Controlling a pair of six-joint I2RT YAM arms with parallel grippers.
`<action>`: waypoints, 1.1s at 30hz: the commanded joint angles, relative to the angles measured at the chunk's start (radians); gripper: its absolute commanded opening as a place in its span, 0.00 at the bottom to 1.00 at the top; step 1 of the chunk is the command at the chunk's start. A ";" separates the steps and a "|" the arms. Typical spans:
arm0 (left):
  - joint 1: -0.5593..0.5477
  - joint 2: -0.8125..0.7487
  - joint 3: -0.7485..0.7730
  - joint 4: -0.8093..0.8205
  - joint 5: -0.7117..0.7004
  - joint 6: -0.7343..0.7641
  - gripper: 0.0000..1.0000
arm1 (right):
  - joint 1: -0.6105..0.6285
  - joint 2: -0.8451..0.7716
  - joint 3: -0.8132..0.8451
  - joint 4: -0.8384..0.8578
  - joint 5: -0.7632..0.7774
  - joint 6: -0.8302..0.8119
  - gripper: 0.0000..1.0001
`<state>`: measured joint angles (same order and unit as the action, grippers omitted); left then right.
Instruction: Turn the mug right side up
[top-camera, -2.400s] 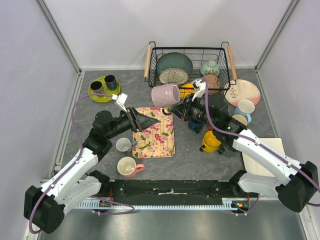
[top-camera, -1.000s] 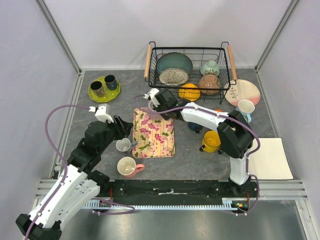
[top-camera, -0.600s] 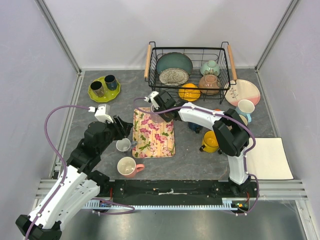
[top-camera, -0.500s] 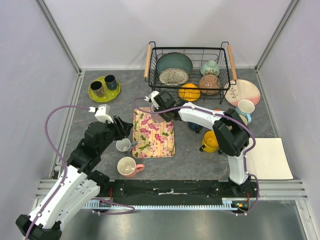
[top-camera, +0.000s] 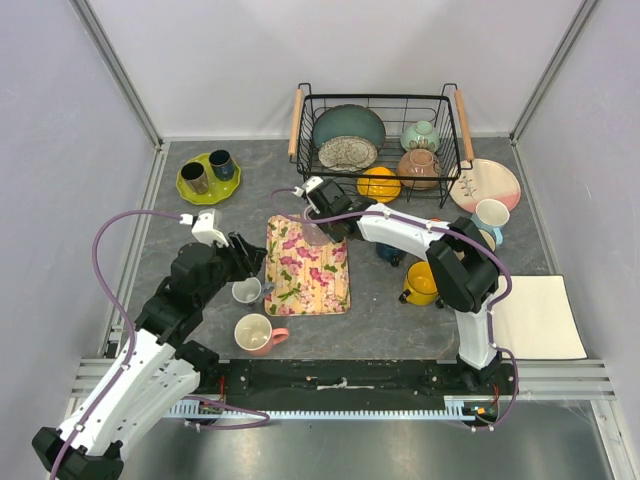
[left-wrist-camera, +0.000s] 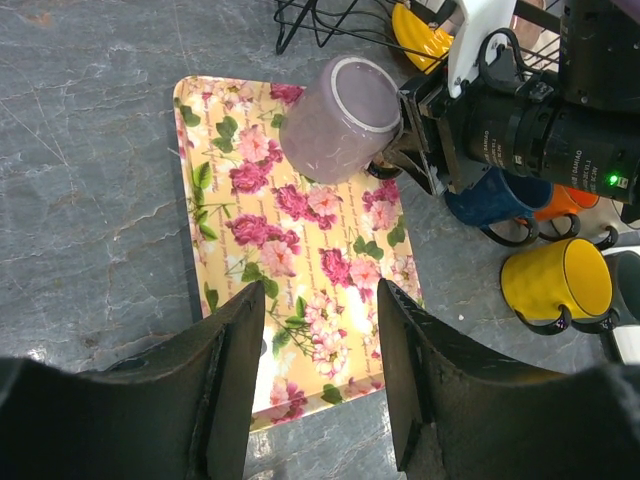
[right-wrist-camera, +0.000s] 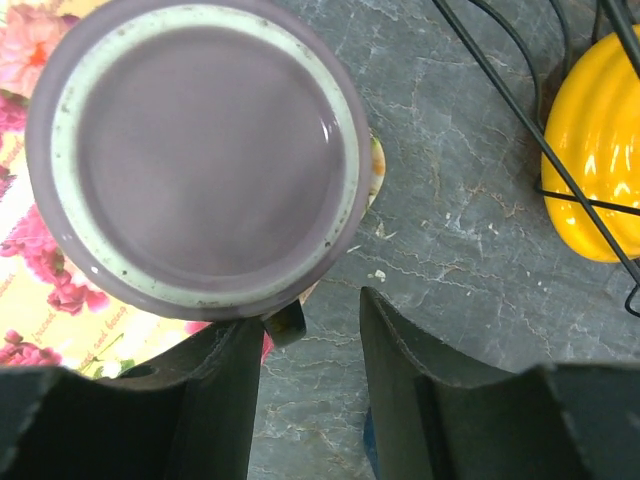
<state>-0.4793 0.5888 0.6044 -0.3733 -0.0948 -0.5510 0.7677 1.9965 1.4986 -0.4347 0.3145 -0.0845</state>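
The lilac mug (top-camera: 311, 234) stands on the far right corner of the floral mat (top-camera: 305, 275). In the right wrist view its flat base with a pale ring (right-wrist-camera: 200, 160) faces up. It also shows in the left wrist view (left-wrist-camera: 340, 120). My right gripper (right-wrist-camera: 312, 312) is open just beside the mug, jaws apart over bare table; it also shows in the top view (top-camera: 322, 222) and the left wrist view (left-wrist-camera: 415, 150). My left gripper (left-wrist-camera: 320, 290) is open and empty well above the table, left of the mat in the top view (top-camera: 250, 262).
A black wire basket (top-camera: 378, 98) with plates and bowls stands behind. Blue (top-camera: 390, 250) and yellow (top-camera: 422, 284) mugs sit right of the mat. A grey cup (top-camera: 246, 290) and pink mug (top-camera: 255, 333) sit left of it. A green plate (top-camera: 207, 180) is far left.
The right arm came down from mid-air, where it held the mug on its side, and let it go on the mat. The left arm drew back toward the grey cup.
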 joint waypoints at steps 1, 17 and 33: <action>-0.002 0.011 0.003 0.008 0.018 0.037 0.56 | -0.005 -0.053 -0.006 0.051 0.070 0.026 0.49; -0.002 0.026 0.017 -0.001 0.015 0.046 0.56 | -0.047 -0.001 0.046 0.096 0.178 0.042 0.48; -0.002 0.037 0.026 0.002 0.026 0.048 0.56 | 0.022 -0.252 -0.055 0.065 0.137 0.155 0.60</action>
<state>-0.4793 0.6258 0.6044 -0.3744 -0.0761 -0.5480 0.7506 1.9072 1.4487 -0.3710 0.4511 -0.0013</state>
